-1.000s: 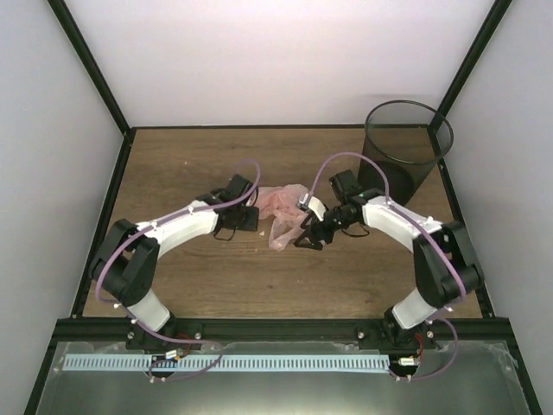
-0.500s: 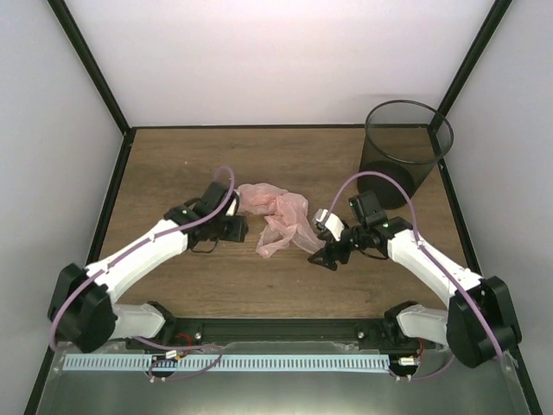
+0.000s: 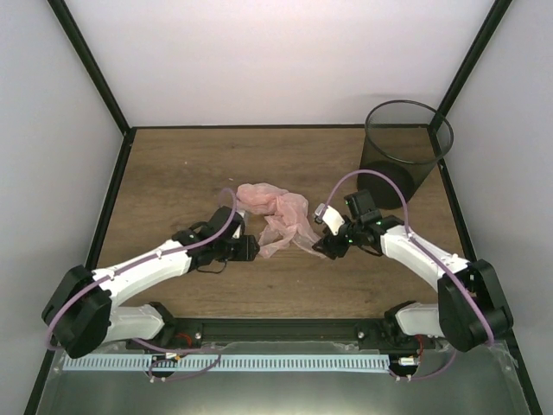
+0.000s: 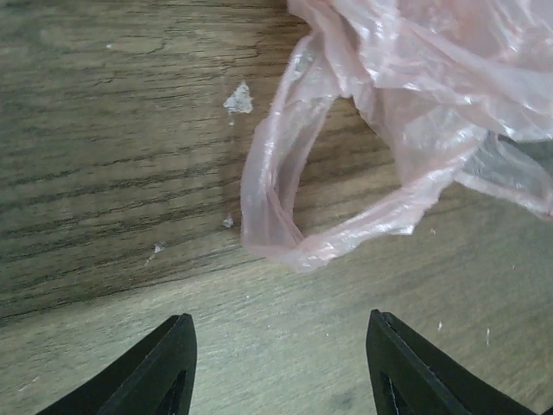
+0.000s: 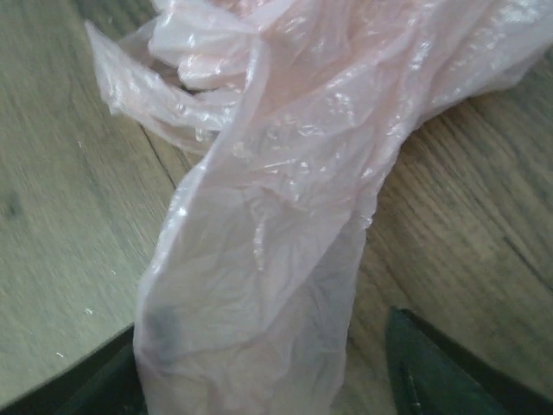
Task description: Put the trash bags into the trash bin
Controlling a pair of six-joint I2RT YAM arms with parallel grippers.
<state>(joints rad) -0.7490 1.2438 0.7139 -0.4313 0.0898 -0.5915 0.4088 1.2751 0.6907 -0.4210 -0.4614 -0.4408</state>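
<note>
- Top external view: the pink trash bag (image 3: 276, 212) now lies loose on the surface (image 3: 173, 169), well apart from the far-right trash bin (image 3: 406, 147).
- Left end effector (image 3: 246, 249) has drawn back nearer, open and empty; right end effector (image 3: 327, 249), open, straddles a fold, so a regrasp looks needed.

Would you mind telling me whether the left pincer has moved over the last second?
Yes. In the top view the left pincer has pulled back toward the near edge of the table, away from the back wall.
</note>
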